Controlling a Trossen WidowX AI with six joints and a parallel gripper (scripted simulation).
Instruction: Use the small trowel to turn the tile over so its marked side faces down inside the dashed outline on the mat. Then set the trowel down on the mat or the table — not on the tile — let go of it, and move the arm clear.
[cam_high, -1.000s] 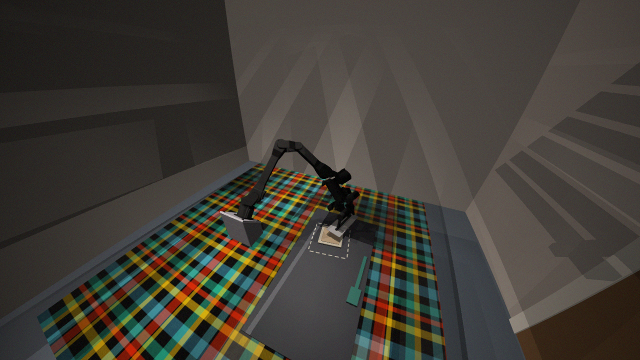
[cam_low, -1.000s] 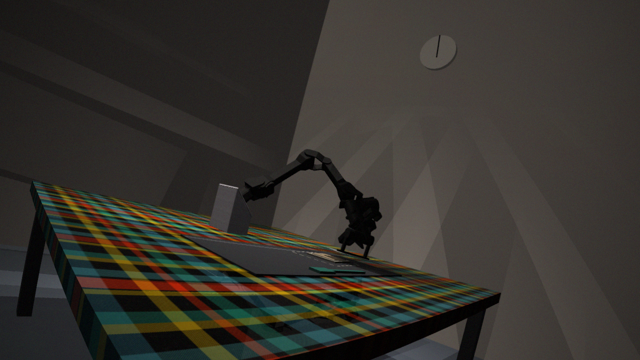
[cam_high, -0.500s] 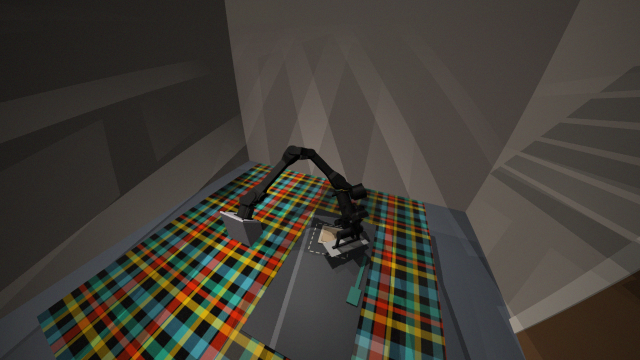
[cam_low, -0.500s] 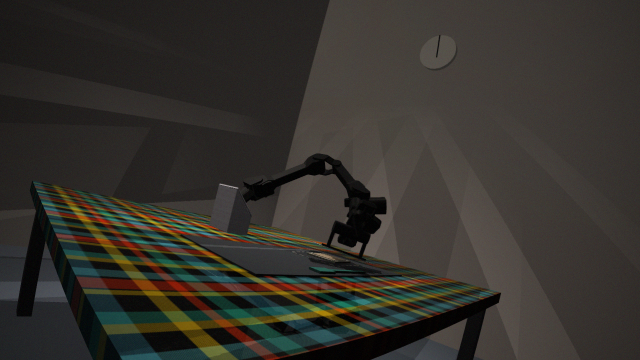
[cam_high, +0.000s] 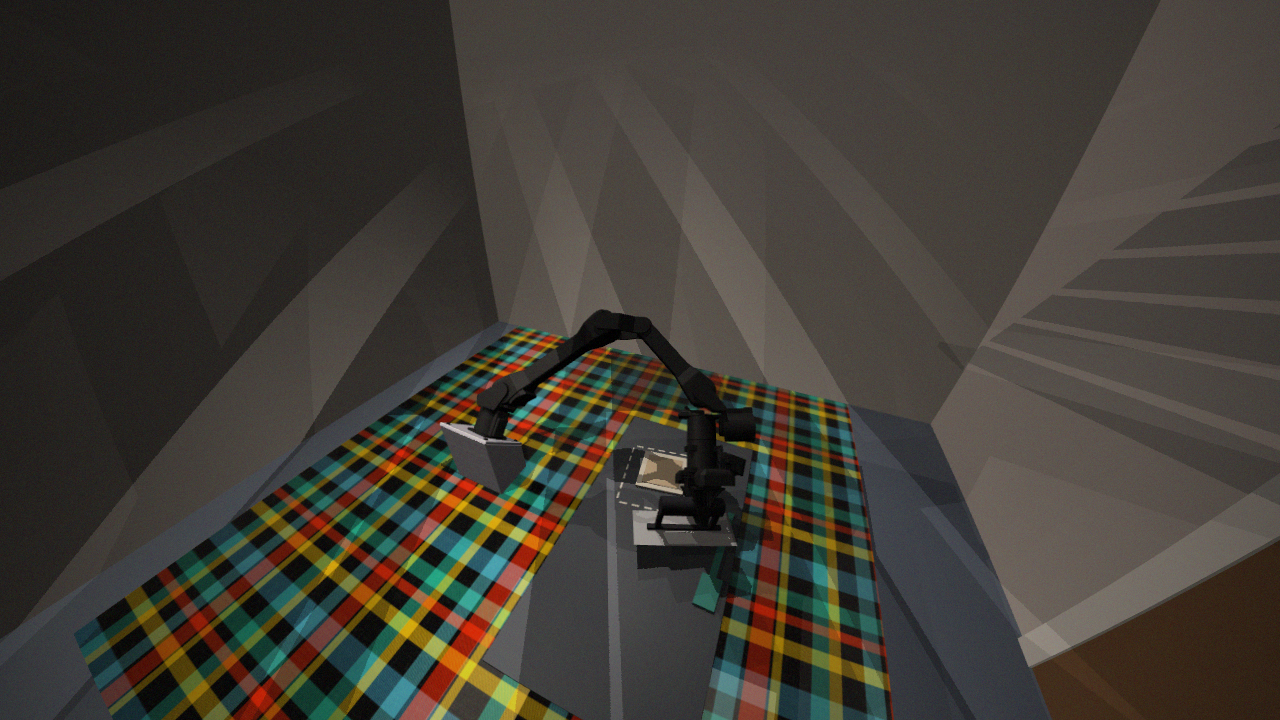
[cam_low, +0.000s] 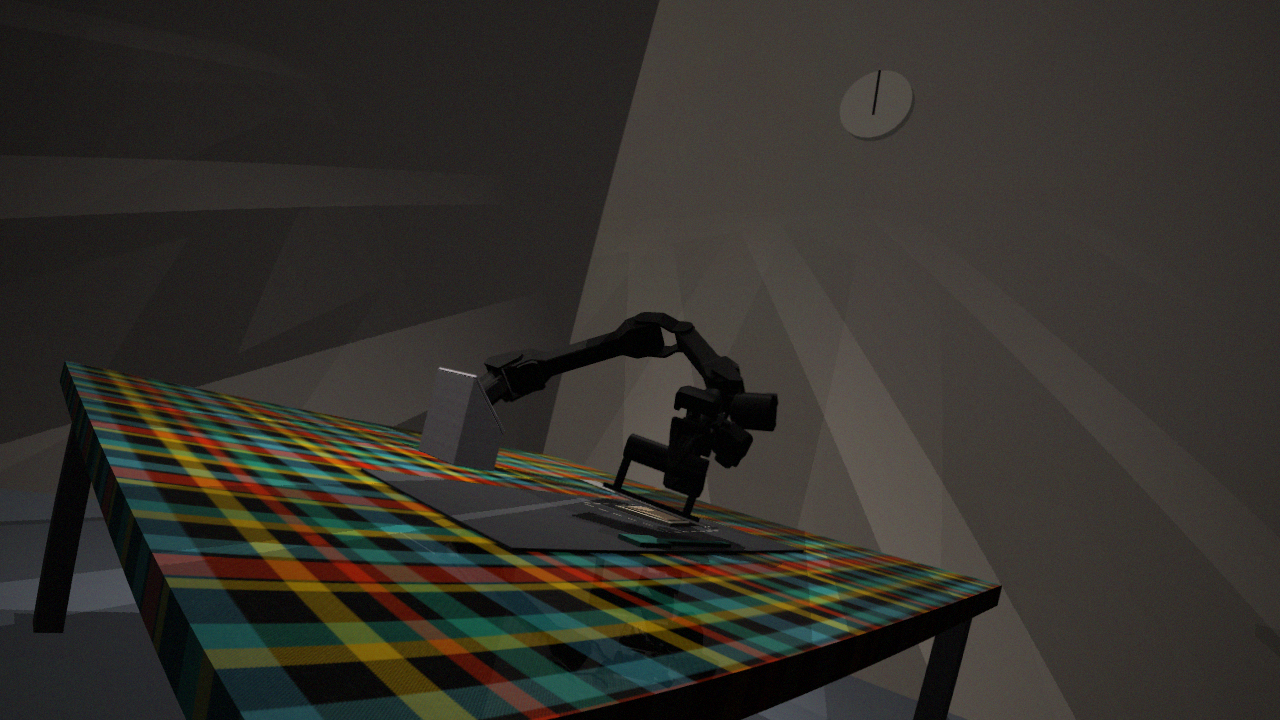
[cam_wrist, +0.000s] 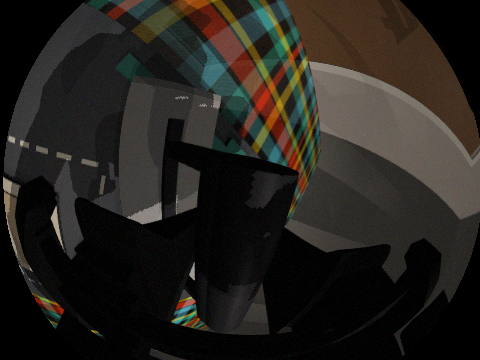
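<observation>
My gripper (cam_high: 702, 508) (cam_low: 683, 471) (cam_wrist: 234, 216) is shut on the black handle of the trowel (cam_high: 645, 530) (cam_wrist: 142, 145). The grey blade hangs level or nearly so, above the mat (cam_high: 572, 626) (cam_low: 528, 528), on the outline's near side in the top view. The tile (cam_high: 660, 470) (cam_low: 656, 513) (cam_wrist: 10, 187) lies flat within the dashed outline (cam_wrist: 63, 156). Its top shows a pale rim and a tan middle crossed by shadows. I cannot tell whether that is the marked side. The wrist hides part of the tile in the top view.
A teal flat tool (cam_high: 706, 593) (cam_low: 662, 540) (cam_wrist: 131, 67) lies on the mat near its edge, partly below the trowel blade in the top view. The arm's grey base block (cam_high: 487, 461) (cam_low: 460, 420) stands on the checkered table (cam_high: 358, 537) (cam_low: 313, 555).
</observation>
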